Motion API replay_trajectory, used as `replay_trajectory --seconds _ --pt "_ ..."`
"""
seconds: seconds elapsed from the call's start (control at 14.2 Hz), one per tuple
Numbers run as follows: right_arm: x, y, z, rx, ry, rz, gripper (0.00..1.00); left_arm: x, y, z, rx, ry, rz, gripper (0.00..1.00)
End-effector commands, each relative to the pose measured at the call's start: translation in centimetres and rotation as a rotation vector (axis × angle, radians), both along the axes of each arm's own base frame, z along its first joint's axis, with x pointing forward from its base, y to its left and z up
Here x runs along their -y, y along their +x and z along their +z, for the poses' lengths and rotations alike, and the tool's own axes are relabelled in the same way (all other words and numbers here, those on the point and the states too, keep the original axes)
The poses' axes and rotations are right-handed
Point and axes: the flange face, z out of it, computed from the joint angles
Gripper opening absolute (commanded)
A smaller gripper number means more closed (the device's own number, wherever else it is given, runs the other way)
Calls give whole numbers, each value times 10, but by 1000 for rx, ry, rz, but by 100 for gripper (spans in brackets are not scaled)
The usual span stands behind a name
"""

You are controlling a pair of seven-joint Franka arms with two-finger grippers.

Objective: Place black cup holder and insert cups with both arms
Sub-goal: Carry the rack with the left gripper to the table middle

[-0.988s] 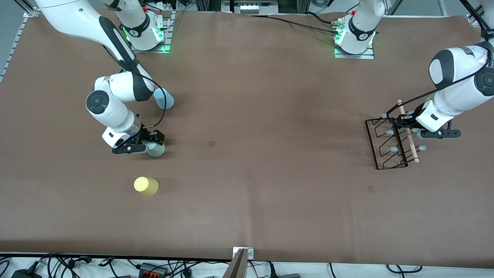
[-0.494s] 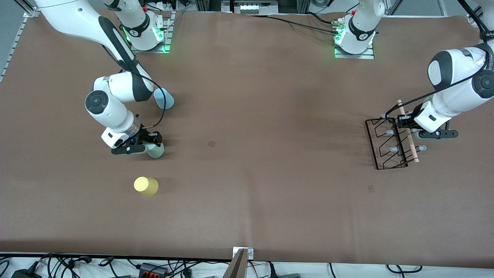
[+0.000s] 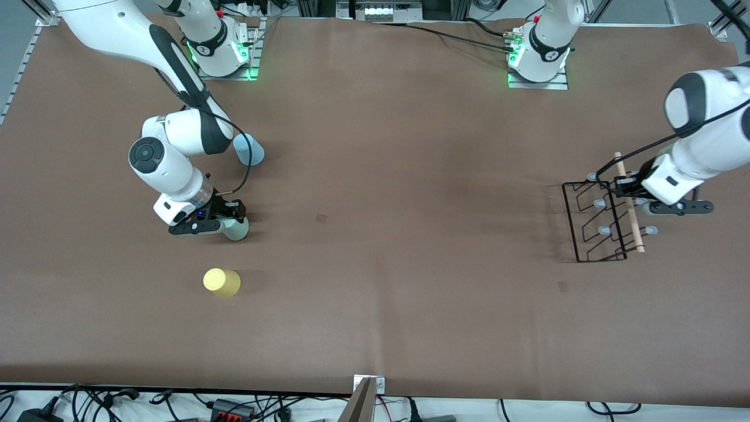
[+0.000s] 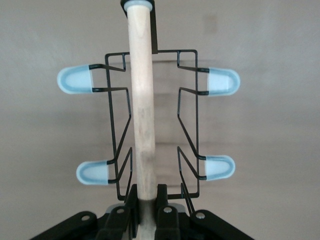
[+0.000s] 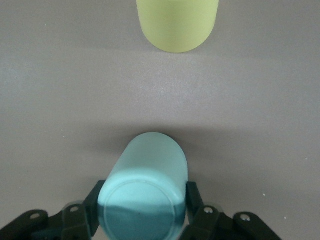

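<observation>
The black cup holder (image 3: 597, 225) is near the left arm's end of the table. My left gripper (image 3: 623, 186) is shut on its wooden dowel handle (image 4: 141, 100), with the pale-blue-tipped prongs (image 4: 75, 80) spread to both sides. The holder looks raised a little off the table. My right gripper (image 3: 228, 221) is shut on the grey-green cup (image 3: 238, 228) near the right arm's end. In the right wrist view the cup (image 5: 147, 185) sits between the fingers (image 5: 196, 200), closed end toward the camera. The yellow cup (image 3: 221, 282) stands nearer the front camera and also shows in the right wrist view (image 5: 177, 22). The light blue cup (image 3: 249, 149) stands farther back, by the right arm's elbow.
The brown table mat (image 3: 381, 234) stretches between the cups and the holder. The arm bases (image 3: 536, 58) stand along the table's back edge. Cables lie below the table's front edge (image 3: 234, 407).
My left gripper has carried the holder a little toward the left arm's end of the table. My right gripper and the grey-green cup have barely moved.
</observation>
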Motion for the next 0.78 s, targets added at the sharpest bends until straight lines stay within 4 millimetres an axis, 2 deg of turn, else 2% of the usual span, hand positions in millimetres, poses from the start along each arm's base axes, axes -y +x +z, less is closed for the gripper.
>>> replay_trajectory --seconds 0.0,0.21,0.35,0.49,0.71 --pt "3 2 26 -3 -13 39 10 22 32 50 21 12 -43 3" --pt "12 -10 81 -64 -46 73 9 46 46 80 27 7 -65 3" --pt "14 -21 123 -89 -64 76 9 82 48 95 31 -2 -92 3" --pt "12 -31 160 -102 -81 84 9 142 44 108 14 0 -85 3" --pt "13 -37 193 -130 -92 80 9 234 24 108 3 14 -19 3"
